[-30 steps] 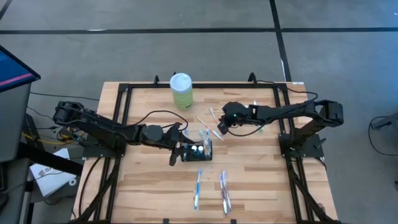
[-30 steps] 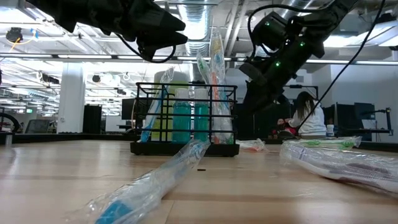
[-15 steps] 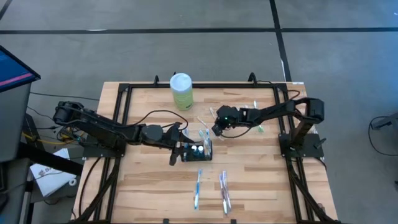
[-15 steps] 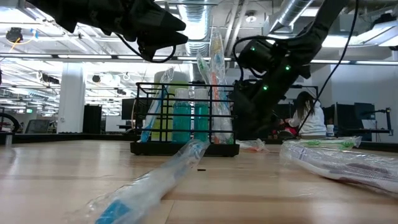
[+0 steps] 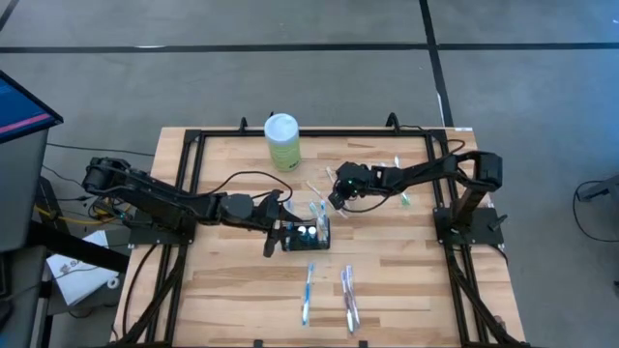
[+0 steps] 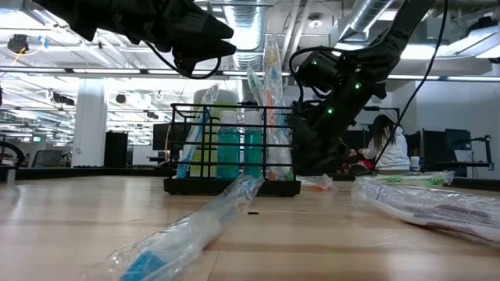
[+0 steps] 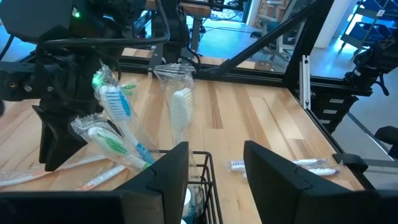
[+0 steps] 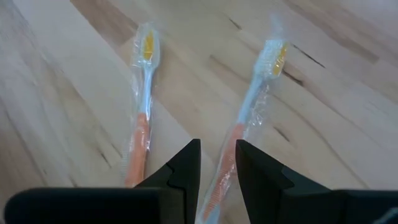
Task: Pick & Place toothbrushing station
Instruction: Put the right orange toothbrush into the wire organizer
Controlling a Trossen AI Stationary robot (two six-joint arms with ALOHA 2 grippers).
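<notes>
The left gripper (image 5: 280,235) sits at the left end of the toothbrushing station (image 5: 308,235), which stands near the centre of the worktop (image 5: 222,300), slightly toward the near edge. In the left wrist view its two fingers (image 7: 163,176) stand well apart over the caddy's wire rim, one on each side of a mesh wall, with nothing visibly clamped between them. The caddy's long axis runs left to right across the worktop, in line with the left arm's reach, and wrapped brushes stand upright in its compartments.

The right gripper (image 5: 336,199) hangs just beyond the caddy's far right corner, toward the far edge of the worktop. Its fingers (image 8: 186,163) are slightly parted and hold nothing. Directly below them lie two wrapped orange toothbrushes (image 8: 140,140), side by side on the bare wood, long axes roughly parallel to each other and running away from the wrist camera; the gap between the fingers lines up with the handle of the brush (image 8: 239,140) on the right of that view.

For the caddy, the left arm is the nearer. For the loose orange brushes, the right arm is the nearer and appears set for a straight descent onto one handle.
</notes>
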